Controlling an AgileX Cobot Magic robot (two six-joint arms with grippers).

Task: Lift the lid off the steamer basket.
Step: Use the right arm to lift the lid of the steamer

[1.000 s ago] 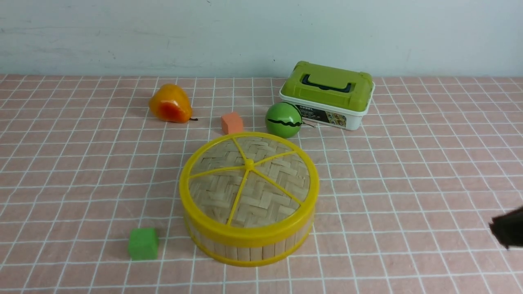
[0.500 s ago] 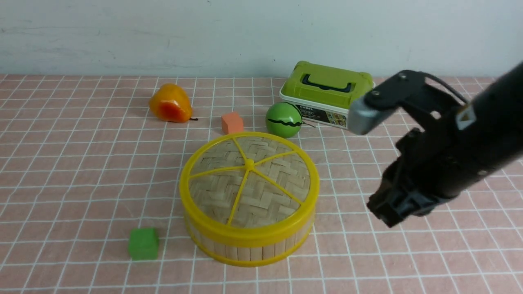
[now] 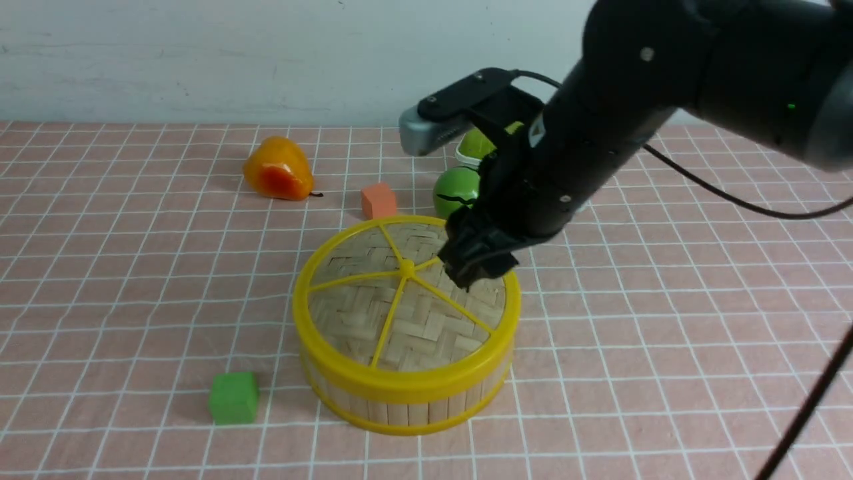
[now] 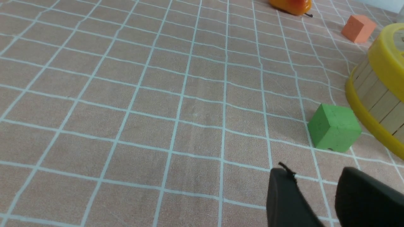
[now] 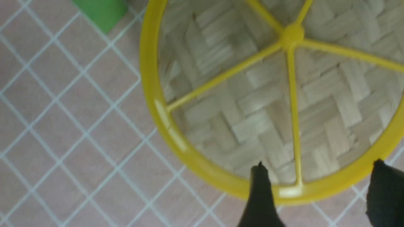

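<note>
The lid (image 3: 400,307), a woven tan bamboo disc with a yellow rim, spokes and centre knob, sits on the steamer basket (image 3: 400,407) in the middle of the table. It also shows in the right wrist view (image 5: 268,104). My right gripper (image 3: 474,267) hangs open and empty above the lid's right part, its fingers (image 5: 260,195) over the yellow rim. My left gripper (image 4: 315,186) is open and empty, low over the cloth, near the green cube and left of the basket wall (image 4: 375,97). It is out of the front view.
A green cube (image 3: 233,397) lies left of the basket. An orange cube (image 3: 378,201), a green watermelon ball (image 3: 456,193) and an orange pear (image 3: 276,170) lie behind it. The green-lidded white box (image 3: 480,143) is mostly hidden behind my right arm.
My right arm has swung in from the right edge, up and leftward, to hang over the lid. The lid and basket have not moved.
</note>
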